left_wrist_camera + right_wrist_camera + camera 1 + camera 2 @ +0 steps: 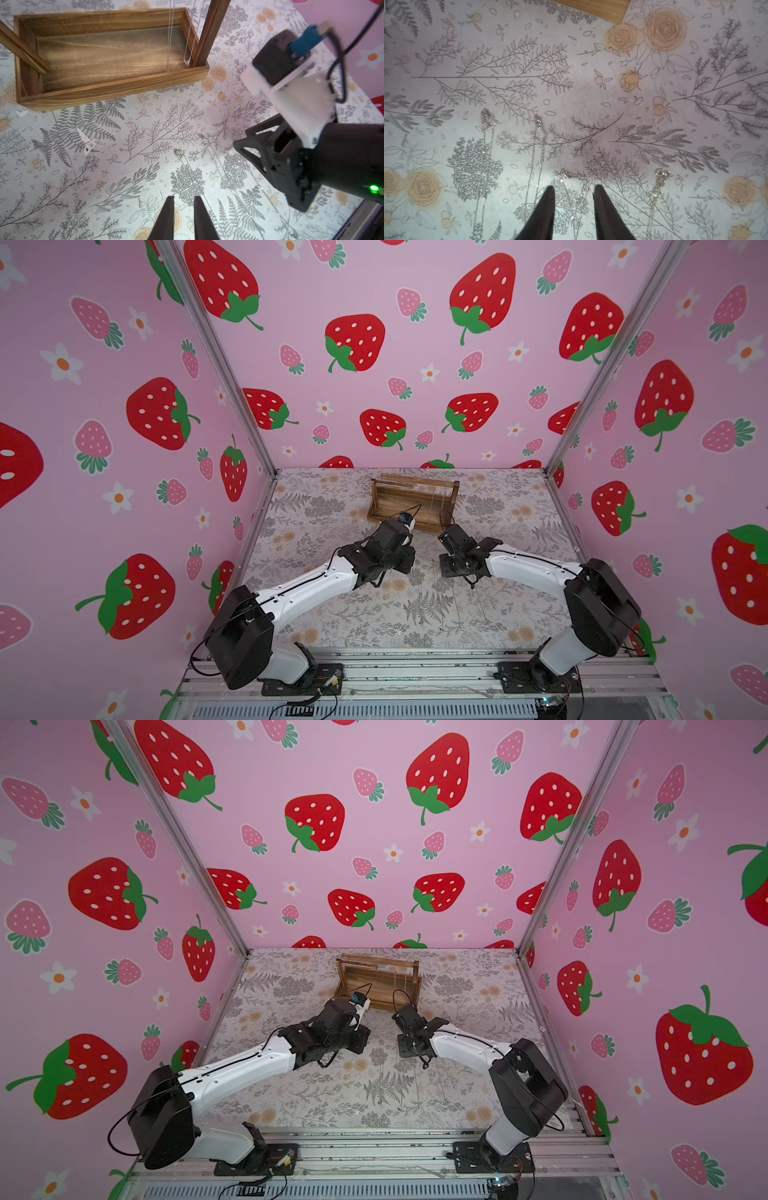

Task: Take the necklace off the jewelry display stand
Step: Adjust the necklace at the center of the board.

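I see the jewelry display stand [413, 499] near frame centre in a top view, two necklaces [169, 41] hanging on it (thin chains). My right gripper [574, 188] is parted, empty, over a loose chain [571, 175]; left gripper [184, 198] barely parted, empty.

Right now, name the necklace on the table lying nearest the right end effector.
The necklace lying between the tips of the right end effector; the three others lie off to its sides.

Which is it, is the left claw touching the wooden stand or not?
Apart. The left wrist view shows it: the left gripper hangs over the table, with a wide stretch of flowery tabletop between it and the stand.
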